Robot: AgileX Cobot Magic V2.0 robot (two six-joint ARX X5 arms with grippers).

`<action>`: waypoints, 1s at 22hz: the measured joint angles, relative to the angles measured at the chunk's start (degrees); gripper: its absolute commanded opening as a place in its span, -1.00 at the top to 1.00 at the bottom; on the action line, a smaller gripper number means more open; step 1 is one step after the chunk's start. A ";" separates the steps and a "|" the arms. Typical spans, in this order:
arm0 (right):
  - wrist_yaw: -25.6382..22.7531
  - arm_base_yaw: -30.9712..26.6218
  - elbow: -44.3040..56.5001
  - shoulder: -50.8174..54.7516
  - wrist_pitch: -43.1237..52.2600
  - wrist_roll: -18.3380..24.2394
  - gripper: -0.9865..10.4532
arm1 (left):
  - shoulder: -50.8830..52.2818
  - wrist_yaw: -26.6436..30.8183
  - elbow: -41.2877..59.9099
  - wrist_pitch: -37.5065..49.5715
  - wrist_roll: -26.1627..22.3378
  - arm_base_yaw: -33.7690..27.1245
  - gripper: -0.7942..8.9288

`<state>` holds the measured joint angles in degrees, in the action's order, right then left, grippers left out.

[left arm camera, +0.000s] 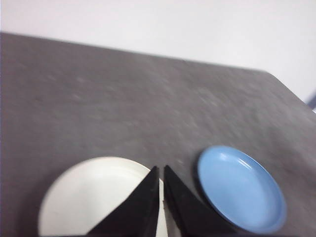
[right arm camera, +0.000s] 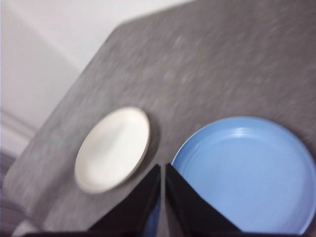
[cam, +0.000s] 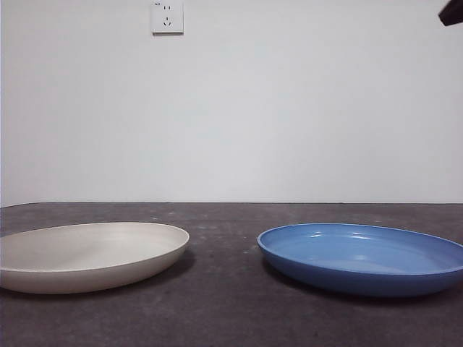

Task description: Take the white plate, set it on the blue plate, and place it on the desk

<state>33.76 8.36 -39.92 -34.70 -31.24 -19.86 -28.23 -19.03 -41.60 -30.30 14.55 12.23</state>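
White plate (cam: pixel 90 254): flat on the desk (cam: pixel 231 318), toward its left edge, apart from the blue one.
Blue plate (cam: pixel 364 256): flat toward the right edge.
My left gripper (left arm camera: pixel 161 173): clenched, empty, high above the white plate.
My right gripper (right arm camera: pixel 162 170): clenched, empty, above the blue plate's rim.

On the counter (cam: pixel 224 318) the white plate (cam: pixel 90 254) lies to the left and the blue plate (cam: pixel 362 256) to the right (apart, a strip of counter between them). Behind both, a wall socket (cam: pixel 167 17) sits high on the wall.
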 measured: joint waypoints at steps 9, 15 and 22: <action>7.13 1.14 -3.13 0.72 -5.49 4.57 0.81 | 0.92 -13.62 -0.02 0.09 -0.02 0.31 0.77; 7.17 1.14 -3.13 3.02 -7.78 5.64 0.66 | 1.46 -14.21 -0.02 0.07 -0.02 0.31 0.68; 5.22 1.14 -3.13 3.32 -8.68 6.38 -0.25 | 1.57 -14.23 -0.02 0.07 -0.02 0.31 -0.37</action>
<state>38.98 9.50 -43.05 -31.38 -39.92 -13.47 -26.65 -33.26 -41.63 -30.24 14.52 12.53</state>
